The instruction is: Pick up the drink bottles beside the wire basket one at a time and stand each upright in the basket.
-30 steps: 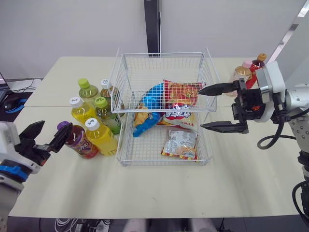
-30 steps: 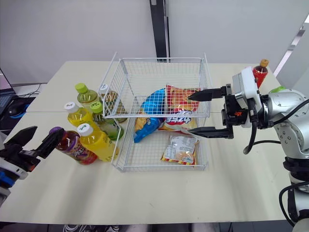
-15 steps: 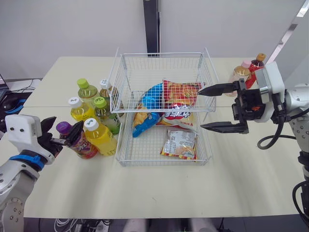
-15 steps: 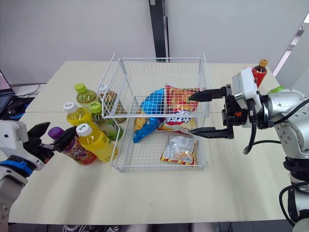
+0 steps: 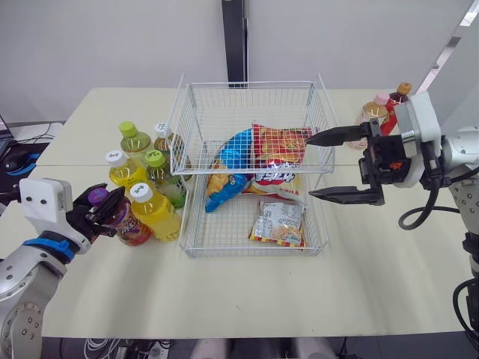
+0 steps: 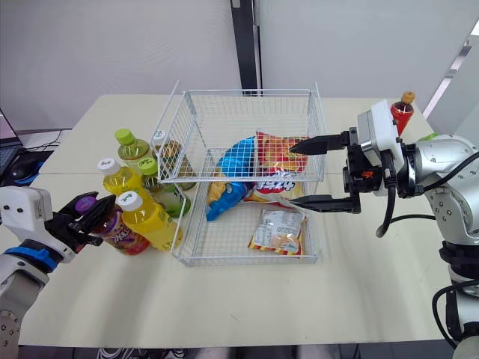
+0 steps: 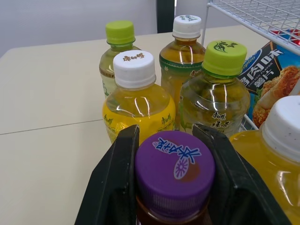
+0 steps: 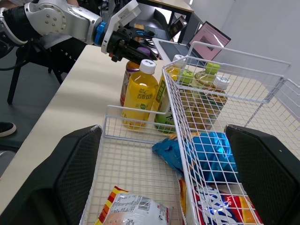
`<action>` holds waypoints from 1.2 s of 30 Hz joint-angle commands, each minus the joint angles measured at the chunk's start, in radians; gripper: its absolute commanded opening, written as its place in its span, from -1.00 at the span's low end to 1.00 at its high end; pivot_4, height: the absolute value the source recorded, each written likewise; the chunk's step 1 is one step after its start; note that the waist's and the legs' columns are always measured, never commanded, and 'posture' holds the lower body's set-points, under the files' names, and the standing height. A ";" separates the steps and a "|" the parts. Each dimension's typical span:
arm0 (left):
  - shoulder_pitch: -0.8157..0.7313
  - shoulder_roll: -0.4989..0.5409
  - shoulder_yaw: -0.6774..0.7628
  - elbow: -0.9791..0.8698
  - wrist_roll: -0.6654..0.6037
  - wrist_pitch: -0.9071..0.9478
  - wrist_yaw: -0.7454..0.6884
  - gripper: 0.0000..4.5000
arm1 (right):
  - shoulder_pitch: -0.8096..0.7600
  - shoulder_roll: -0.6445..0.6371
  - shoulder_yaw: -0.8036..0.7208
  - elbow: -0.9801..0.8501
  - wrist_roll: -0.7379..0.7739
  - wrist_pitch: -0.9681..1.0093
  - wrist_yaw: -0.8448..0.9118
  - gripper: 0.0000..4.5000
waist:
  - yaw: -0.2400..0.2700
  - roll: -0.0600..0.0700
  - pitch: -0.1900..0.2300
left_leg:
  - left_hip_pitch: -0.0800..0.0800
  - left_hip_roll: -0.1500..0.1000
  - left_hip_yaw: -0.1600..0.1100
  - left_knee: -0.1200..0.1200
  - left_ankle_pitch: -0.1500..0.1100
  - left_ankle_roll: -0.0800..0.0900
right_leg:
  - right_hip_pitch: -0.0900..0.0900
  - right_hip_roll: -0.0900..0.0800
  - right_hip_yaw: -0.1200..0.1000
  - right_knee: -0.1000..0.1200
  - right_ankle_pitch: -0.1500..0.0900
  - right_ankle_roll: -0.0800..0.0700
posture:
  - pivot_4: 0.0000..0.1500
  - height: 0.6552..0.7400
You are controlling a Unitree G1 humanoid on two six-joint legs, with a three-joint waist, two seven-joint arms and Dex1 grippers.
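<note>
Premises are presenting as a robotics test room in an office setting: a plain cream table point(image 5: 359, 284) is standing before bare pale walls point(image 5: 112, 45) and a dark post point(image 5: 233, 41), a wire basket point(image 5: 247, 84) and drink bottles point(image 5: 156, 213) are sitting staged on it, an open laptop point(image 8: 213, 42) is glowing nearby, and cables point(image 5: 101, 345) are trailing below.

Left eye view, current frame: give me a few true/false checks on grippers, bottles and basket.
1. The left gripper straddles the cap of the purple-cap bottle. True.
2. The right gripper is shut on a bottle. False: it is open and holds nothing, at the right side of the wire basket.
3. The wire basket holds snack bags. True.
4. The purple-cap bottle stands in the wire basket. False: it stands on the table, left of it.
5. Bottles stand only on the wire basket's left. False: other bottles stand on its right.
</note>
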 commanded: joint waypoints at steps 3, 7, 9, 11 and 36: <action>-0.004 0.166 0.198 0.010 -0.164 0.087 -0.132 -0.38 | -0.046 -0.013 -0.056 -0.013 0.047 0.062 -0.029 1.00 | -0.002 -0.002 0.001 | -0.001 0.001 -0.001 0.000 0.000 0.000 | -0.001 0.001 -0.001 0.000 0.000 -0.001 | 1.00 1.00; -0.083 0.401 0.305 0.119 -0.315 0.260 -0.239 -0.38 | -0.039 -0.026 -0.075 -0.023 0.062 0.094 -0.037 1.00 | -0.002 -0.004 0.003 | -0.002 0.001 -0.001 0.000 0.000 0.000 | -0.002 0.001 -0.001 0.000 0.000 -0.001 | 1.00 1.00; -0.161 0.502 0.307 0.190 -0.359 0.310 -0.265 -0.38 | -0.027 -0.037 -0.084 -0.039 0.070 0.107 -0.034 1.00 | 0.000 -0.005 0.004 | -0.003 0.001 -0.002 0.000 0.000 0.000 | -0.003 0.002 -0.002 0.000 0.000 -0.001 | 1.00 1.00; -0.277 0.608 0.262 0.284 -0.392 0.335 -0.286 -0.38 | -0.015 -0.051 -0.098 -0.062 0.077 0.118 -0.038 1.00 | 0.001 -0.005 0.005 | -0.004 0.001 -0.001 0.000 0.000 0.000 | -0.005 0.002 -0.002 0.000 0.000 -0.001 | 1.00 1.00; -1.923 0.036 -0.735 1.319 0.184 0.019 -0.664 -0.38 | 0.280 -0.114 -0.423 -0.373 0.225 0.272 -0.450 1.00 | -0.025 -0.011 0.009 | -0.019 -0.001 0.005 0.005 0.000 -0.001 | -0.016 0.002 -0.001 0.002 0.003 0.003 | 1.00 1.00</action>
